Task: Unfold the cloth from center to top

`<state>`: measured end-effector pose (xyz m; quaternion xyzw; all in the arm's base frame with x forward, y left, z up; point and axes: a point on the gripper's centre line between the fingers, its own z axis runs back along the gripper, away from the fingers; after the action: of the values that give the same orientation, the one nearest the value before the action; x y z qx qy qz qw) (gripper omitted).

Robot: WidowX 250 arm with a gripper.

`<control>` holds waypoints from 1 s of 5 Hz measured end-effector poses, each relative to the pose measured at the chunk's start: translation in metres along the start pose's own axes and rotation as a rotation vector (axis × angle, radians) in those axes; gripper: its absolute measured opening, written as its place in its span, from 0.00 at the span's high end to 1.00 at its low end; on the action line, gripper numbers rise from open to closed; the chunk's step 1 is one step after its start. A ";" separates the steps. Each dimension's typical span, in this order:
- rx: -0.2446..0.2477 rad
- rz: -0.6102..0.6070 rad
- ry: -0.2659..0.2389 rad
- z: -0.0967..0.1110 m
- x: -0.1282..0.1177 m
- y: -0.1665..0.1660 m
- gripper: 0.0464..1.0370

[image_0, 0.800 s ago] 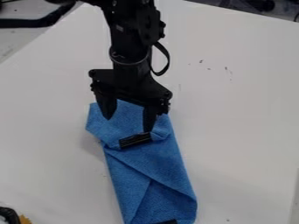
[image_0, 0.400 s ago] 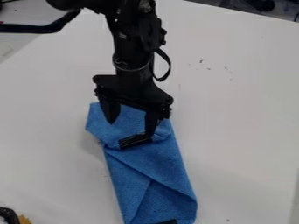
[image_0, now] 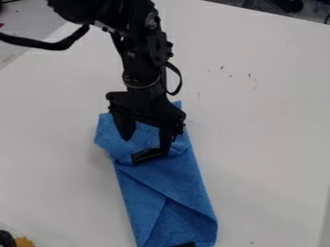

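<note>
Over the upper part of the cloth hangs the gripper (image_0: 145, 144), open, its two fingers spread apart and pointing down. The blue cloth (image_0: 170, 185) lies as a long folded strip from the middle of the view to the bottom edge, with diagonal folds across it. A black tag (image_0: 148, 155) is on the cloth, close by the tip of the right finger. Whether that fingertip touches the cloth I cannot tell. Part of the cloth's top end is hidden behind the gripper.
The white table (image_0: 264, 125) extends on both sides of the cloth. At the bottom left corner are a black object (image_0: 6, 239) and a yellow-brown piece (image_0: 24, 242). Dark items stand beyond the table's far edge at the top right.
The gripper has moved down and slightly left in the view, still open. A blue corner of the cloth now shows at the upper right of the gripper. The rest of the cloth looks the same.
</note>
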<state>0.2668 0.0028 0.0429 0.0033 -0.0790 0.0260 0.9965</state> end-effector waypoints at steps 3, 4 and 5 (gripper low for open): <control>-0.100 0.026 0.006 -0.021 -0.008 -0.009 0.04; -0.096 0.034 -0.020 -0.023 -0.007 -0.008 0.09; -0.093 0.038 -0.038 -0.028 -0.005 -0.007 0.38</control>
<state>0.2668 -0.0046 0.0147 -0.0439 -0.0990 0.0413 0.9933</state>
